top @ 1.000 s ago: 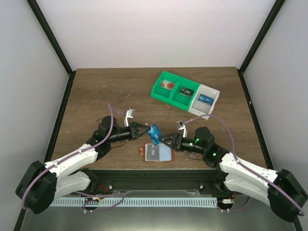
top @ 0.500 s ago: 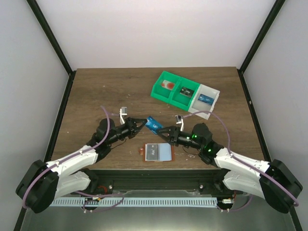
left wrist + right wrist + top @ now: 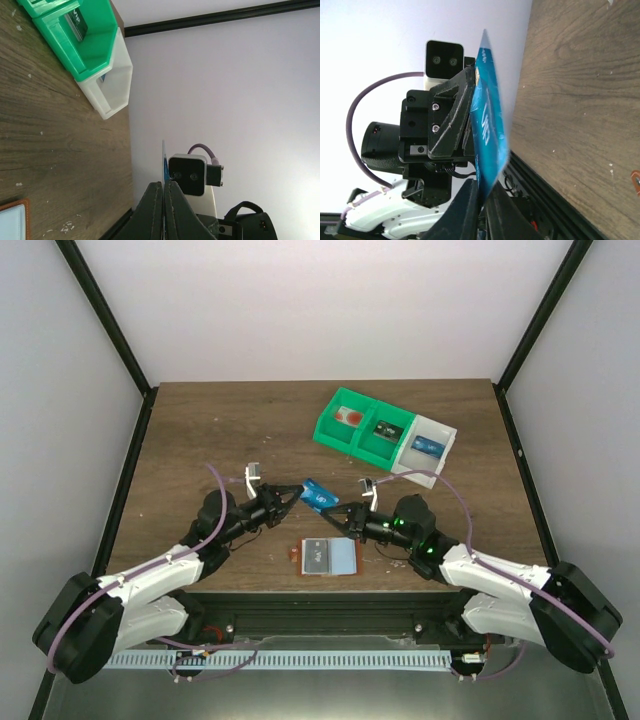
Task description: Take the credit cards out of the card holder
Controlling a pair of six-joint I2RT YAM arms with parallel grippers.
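Blue credit card (image 3: 318, 496) is held off the wood table (image 3: 200, 430) at mid-frame, pinched from both sides. Left gripper (image 3: 296, 494) is clamped on its left end, and right gripper (image 3: 337, 517) is closed on its lower right end. The wrist views show the card edge between each finger pair. Reddish-brown card holder (image 3: 328, 557) lies open and flat at lower centre, pale panels up, just below both grippers in the frame and apart from them. Green-and-white compartment tray (image 3: 364, 430) sits upper right, well apart.
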